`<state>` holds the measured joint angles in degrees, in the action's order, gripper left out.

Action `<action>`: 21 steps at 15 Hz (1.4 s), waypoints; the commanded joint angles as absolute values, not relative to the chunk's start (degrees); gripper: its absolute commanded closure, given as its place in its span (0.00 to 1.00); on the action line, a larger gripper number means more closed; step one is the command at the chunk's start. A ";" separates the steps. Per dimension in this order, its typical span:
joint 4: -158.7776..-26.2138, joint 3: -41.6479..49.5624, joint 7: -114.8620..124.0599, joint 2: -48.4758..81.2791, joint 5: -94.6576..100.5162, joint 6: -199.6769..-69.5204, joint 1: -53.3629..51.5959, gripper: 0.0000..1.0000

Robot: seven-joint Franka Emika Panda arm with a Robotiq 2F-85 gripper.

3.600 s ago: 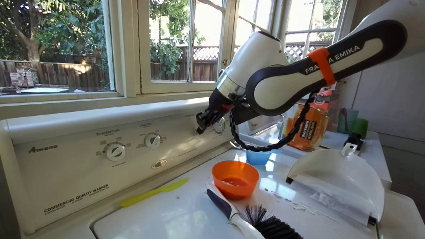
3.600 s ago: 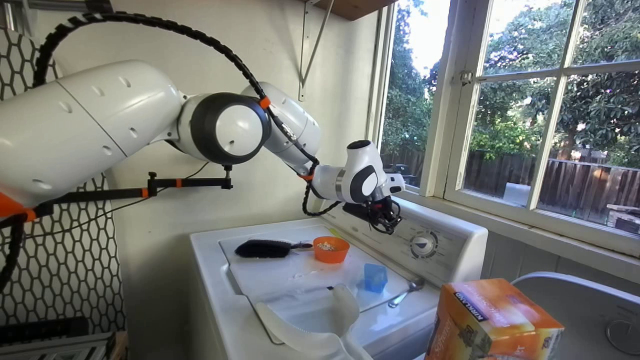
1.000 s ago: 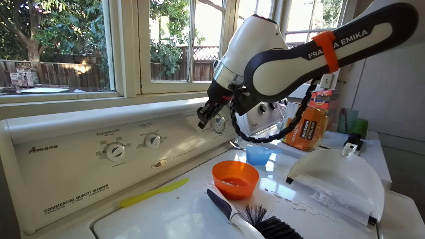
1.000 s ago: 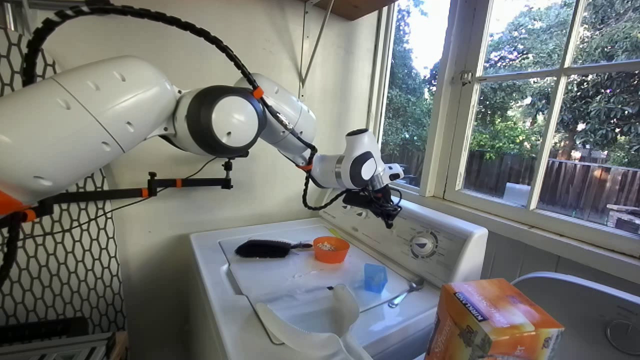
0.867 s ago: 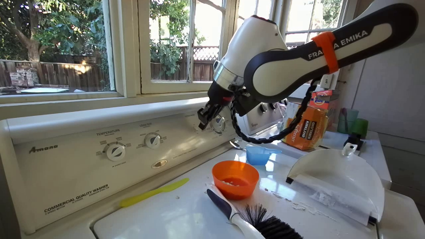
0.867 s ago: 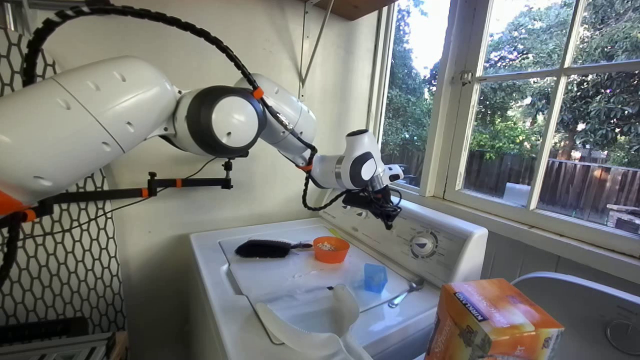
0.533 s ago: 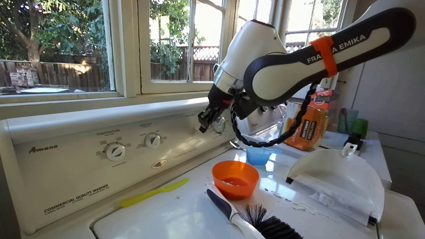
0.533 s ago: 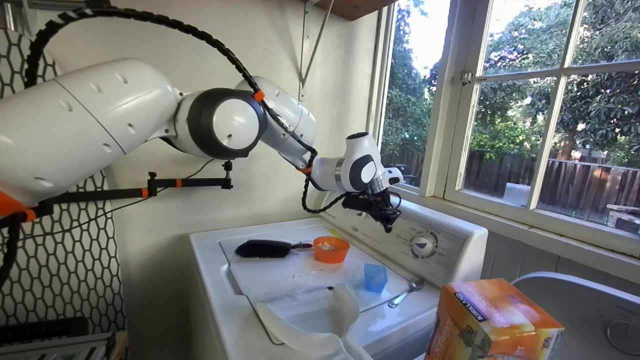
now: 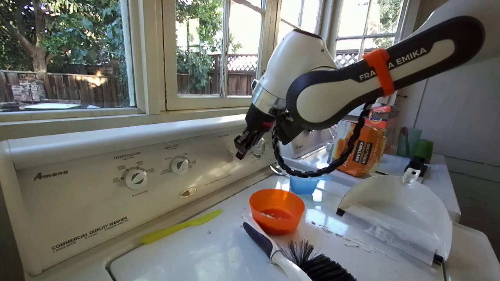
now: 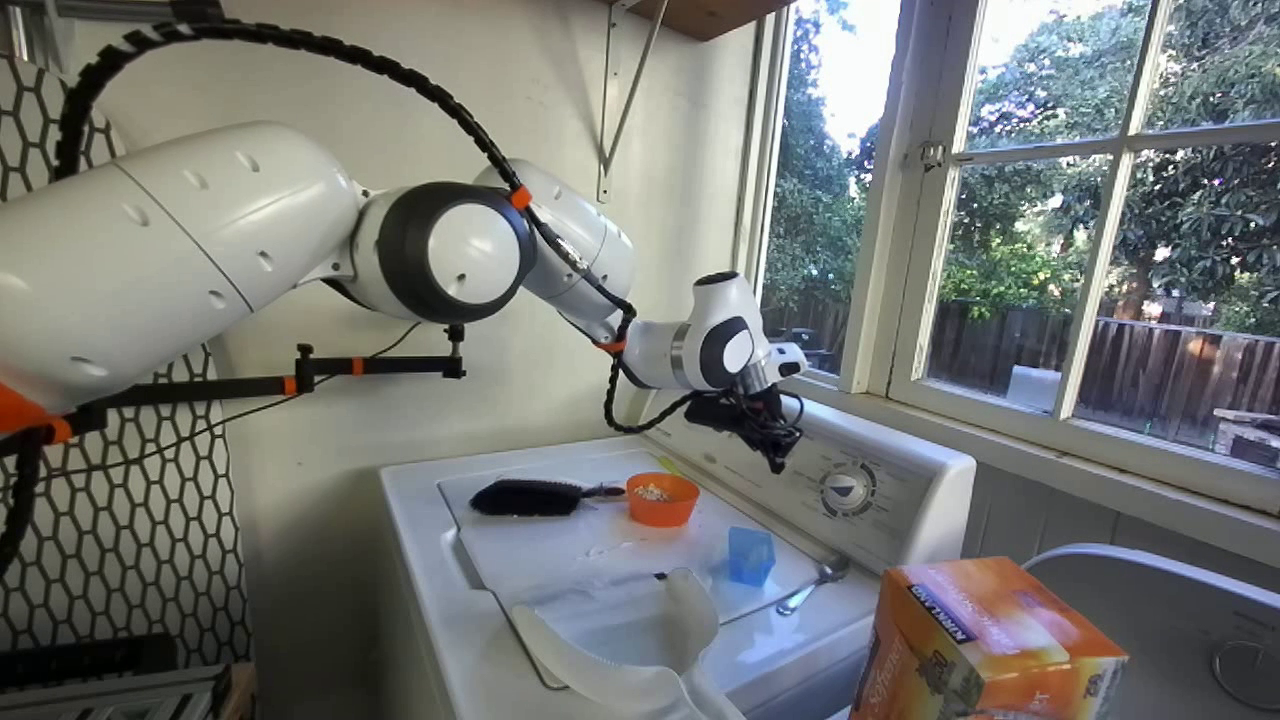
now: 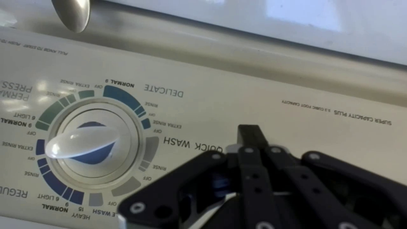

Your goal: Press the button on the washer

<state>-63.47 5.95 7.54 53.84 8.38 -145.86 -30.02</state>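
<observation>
The washer's beige control panel [image 9: 90,187] carries knobs. The cycle dial, with a white handle [image 11: 79,143] over a blue centre, is at the left in the wrist view; it also shows in both exterior views [image 9: 258,148] [image 10: 846,488]. My gripper [image 11: 251,136] is shut and empty, its fingertips together over the panel beside the QUICK WASH label. In both exterior views the fingertips [image 9: 239,154] [image 10: 778,464] point down at the panel, between the dial and the load size knob [image 9: 180,165]. Contact cannot be told. No separate button shows clearly; my gripper hides part of the panel.
On the washer lid stand an orange bowl [image 9: 276,210], a blue scoop [image 9: 304,185], a yellow knife [image 9: 181,226], a brush [image 9: 324,267] and a white dustpan [image 9: 406,210]. A spoon [image 10: 815,585] lies near the panel. An orange box [image 10: 1000,640] stands beyond.
Over the last second my gripper has moved slightly down along the panel. The fingers were together 3.6 s ago and still are. The objects on the lid have not moved.
</observation>
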 commanded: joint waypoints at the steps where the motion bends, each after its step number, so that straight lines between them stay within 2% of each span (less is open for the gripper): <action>1: -62.52 6.26 7.50 54.30 8.69 -144.65 -30.25 1.00; 21: -60.29 6.01 7.96 55.38 8.21 -145.63 -30.06 1.00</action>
